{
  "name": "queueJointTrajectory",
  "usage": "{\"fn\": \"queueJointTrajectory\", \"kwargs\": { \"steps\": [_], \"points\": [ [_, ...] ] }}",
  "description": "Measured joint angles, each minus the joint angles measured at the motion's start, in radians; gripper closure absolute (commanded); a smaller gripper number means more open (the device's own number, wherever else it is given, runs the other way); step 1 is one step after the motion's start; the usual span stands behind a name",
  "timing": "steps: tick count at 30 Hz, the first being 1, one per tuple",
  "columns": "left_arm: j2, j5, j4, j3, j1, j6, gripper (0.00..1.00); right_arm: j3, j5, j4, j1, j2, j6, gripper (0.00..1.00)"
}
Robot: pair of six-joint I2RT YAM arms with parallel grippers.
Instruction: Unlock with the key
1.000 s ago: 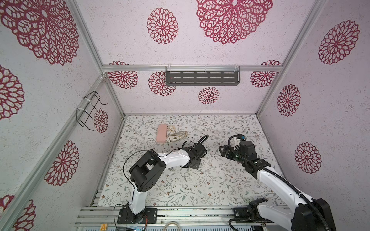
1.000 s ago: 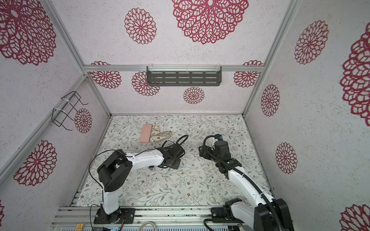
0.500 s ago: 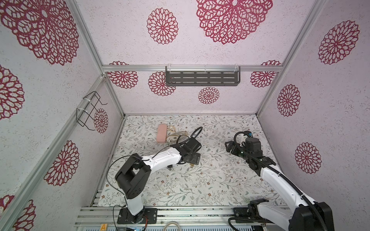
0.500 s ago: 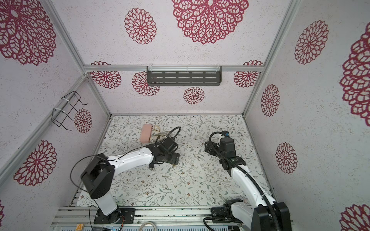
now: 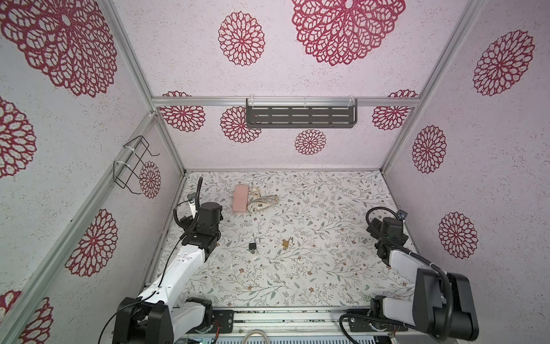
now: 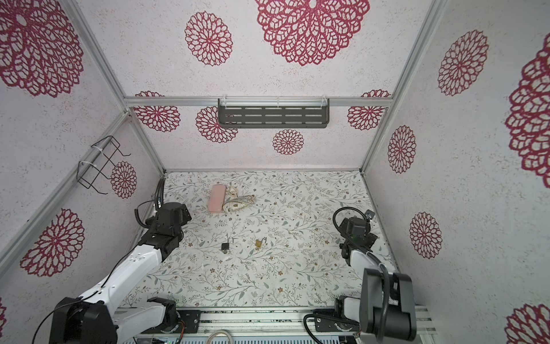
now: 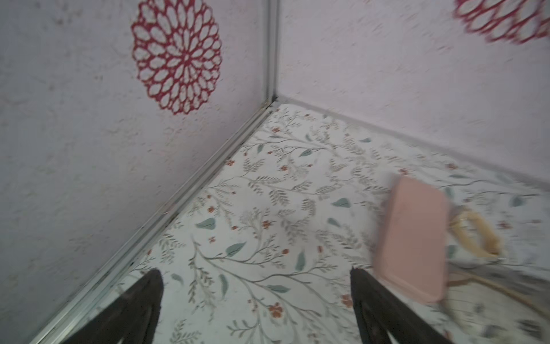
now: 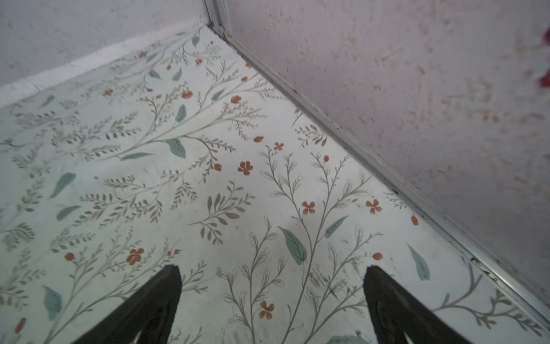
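Two small things lie apart on the floral mat (image 5: pixel 297 268) near its middle, seen in both top views. One is a black block with a bit of silver metal (image 5: pixel 253 246) (image 6: pixel 225 246). The other is a brass piece with a thin loop (image 5: pixel 286 243) (image 6: pixel 259 243). At this size I cannot tell which is the key. My left gripper (image 7: pixel 254 271) is open and empty by the left wall (image 5: pixel 209 213), facing the back left corner. My right gripper (image 8: pixel 272 268) is open and empty by the right wall (image 5: pixel 387 229). Neither gripper touches either piece.
A pink case (image 5: pixel 240 198) (image 7: pixel 413 238) with a beige strap (image 5: pixel 265 202) lies at the back left of the mat, clear of the left gripper's fingers. A dark shelf (image 5: pixel 300 116) hangs on the back wall and a wire basket (image 5: pixel 134 163) on the left wall.
The left gripper opened over the mat's middle and drew back to the left wall, leaving the brass piece lying there. The right gripper opened wider and drew back to the right wall.
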Motion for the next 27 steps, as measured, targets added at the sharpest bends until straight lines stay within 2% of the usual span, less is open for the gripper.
{"fn": "queueJointTrajectory", "kwargs": {
  "steps": [4, 7, 11, 15, 21, 27],
  "points": [
    [0.125, 0.021, 0.275, -0.147, 0.076, 0.106, 0.00, -0.003, -0.076, 0.168, 0.000, 0.131, -0.045, 0.01],
    [0.207, 0.093, 0.497, -0.219, 0.097, 0.185, 0.00, 0.010, -0.157, 0.238, 0.004, 0.170, -0.088, 0.01],
    [0.268, 0.192, 0.747, -0.245, 0.122, 0.254, 0.00, -0.064, -0.243, 0.424, 0.026, 0.145, -0.150, 0.01],
    [0.374, 0.319, 0.949, -0.248, 0.175, 0.277, 0.00, -0.190, -0.274, 0.624, 0.063, 0.161, -0.196, 0.01],
    [0.389, 0.467, 0.918, -0.200, 0.239, 0.261, 0.00, -0.170, -0.257, 0.666, 0.115, 0.206, -0.254, 0.01],
    [0.389, 0.495, 0.927, -0.188, 0.259, 0.249, 0.00, -0.164, -0.251, 0.699, 0.121, 0.206, -0.270, 0.01]
  ]
}}
